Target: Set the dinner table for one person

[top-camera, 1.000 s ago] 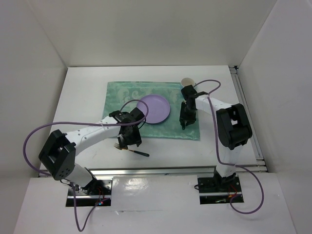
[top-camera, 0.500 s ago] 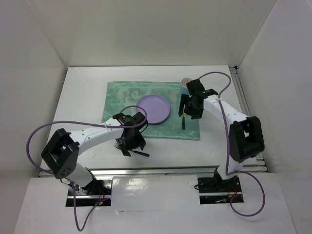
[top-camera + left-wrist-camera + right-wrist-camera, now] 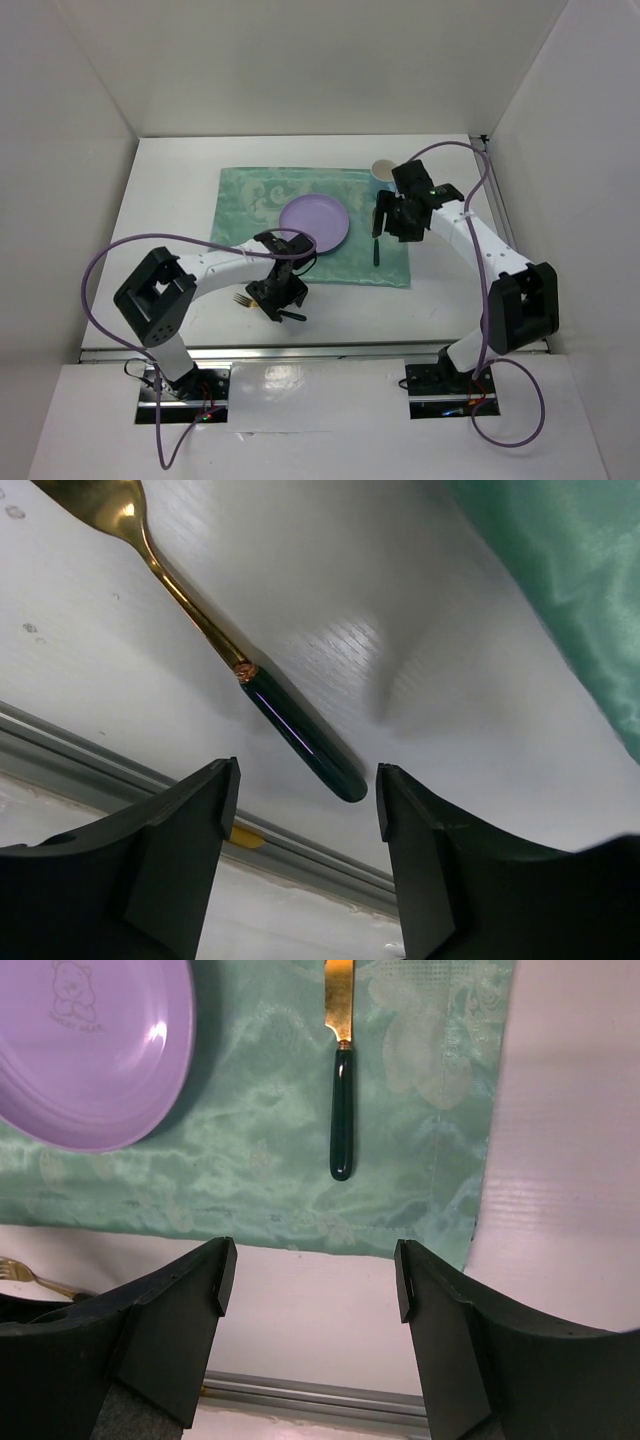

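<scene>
On the white dinner table point(image 3: 170, 190) lies a teal cloth point(image 3: 250, 195) with a purple plate point(image 3: 314, 222) on it. A knife point(image 3: 376, 250) with a gold blade and dark green handle point(image 3: 341, 1120) rests on the cloth right of the plate. My right gripper point(image 3: 387, 220) hovers above it, open and empty point(image 3: 315, 1250). A gold fork point(image 3: 262, 305) with a dark green handle point(image 3: 300, 745) lies on the bare table in front of the cloth. My left gripper point(image 3: 283, 295) hangs open point(image 3: 306, 770) over the handle's end, not holding it.
A small pale cup point(image 3: 383, 170) stands on the cloth's far right corner. A metal rail point(image 3: 90, 755) runs along the near table edge, close in front of the fork. White walls enclose the table on three sides.
My right gripper opened, let go of the knife on the cloth and lifted away. My left gripper shifted right and toward the near edge, over the fork's handle end.
</scene>
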Motion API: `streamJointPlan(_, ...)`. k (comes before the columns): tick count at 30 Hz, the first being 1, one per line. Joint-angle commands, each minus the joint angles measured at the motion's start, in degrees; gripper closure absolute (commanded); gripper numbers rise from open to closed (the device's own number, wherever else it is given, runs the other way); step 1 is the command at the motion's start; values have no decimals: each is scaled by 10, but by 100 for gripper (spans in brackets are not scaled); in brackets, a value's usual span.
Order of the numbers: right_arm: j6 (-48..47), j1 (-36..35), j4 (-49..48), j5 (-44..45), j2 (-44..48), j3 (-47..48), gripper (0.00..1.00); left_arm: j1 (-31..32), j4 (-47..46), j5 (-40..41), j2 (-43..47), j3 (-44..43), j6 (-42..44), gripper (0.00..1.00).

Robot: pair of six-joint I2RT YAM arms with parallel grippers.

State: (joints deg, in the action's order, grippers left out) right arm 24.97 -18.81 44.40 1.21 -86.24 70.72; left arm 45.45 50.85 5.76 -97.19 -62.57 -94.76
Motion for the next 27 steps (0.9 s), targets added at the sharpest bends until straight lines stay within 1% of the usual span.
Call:
streamJointPlan(1,-12,3,14,-4,38,-8,23,5,0,13,10,13,-65,27)
streamJointPlan(3,-12,3,9,-4,38,-14,23,5,-8,19,5,18,-71,29)
streamJointPlan(6,-12,3,16,6,38,-14,23,10,-22,19,-13,18,-91,34)
streamJointPlan(8,-12,8,16,6,38,-19,23,10,-31,19,-13,38,-100,36)
streamJointPlan(11,-12,14,21,19,38,-19,25,10,-46,19,-13,53,-100,42)
streamJointPlan(14,-12,21,28,24,33,-14,25,10,-51,19,-25,66,-107,51)
streamJointPlan(15,-12,21,28,24,33,-14,25,10,-51,19,-25,66,-112,55)
streamJointPlan(16,-12,21,28,24,33,-14,26,10,-44,19,-25,71,-112,64)
streamJointPlan(19,-17,27,28,24,33,-14,26,16,-16,29,1,71,-118,81)
streamJointPlan(20,-17,27,28,24,33,-14,26,22,-6,43,28,71,-118,100)
streamJointPlan(23,-22,27,33,24,27,-3,26,28,56,67,74,51,-96,100)
streamJointPlan(24,-22,32,38,33,27,3,26,28,96,79,105,41,-84,100)
streamJointPlan(25,-22,33,38,38,27,3,26,28,121,95,117,29,-62,100)
streamJointPlan(26,-22,33,38,38,27,8,26,28,139,132,128,2,-38,100)
streamJointPlan(27,-22,33,38,38,27,8,26,28,139,151,136,-13,3,100)
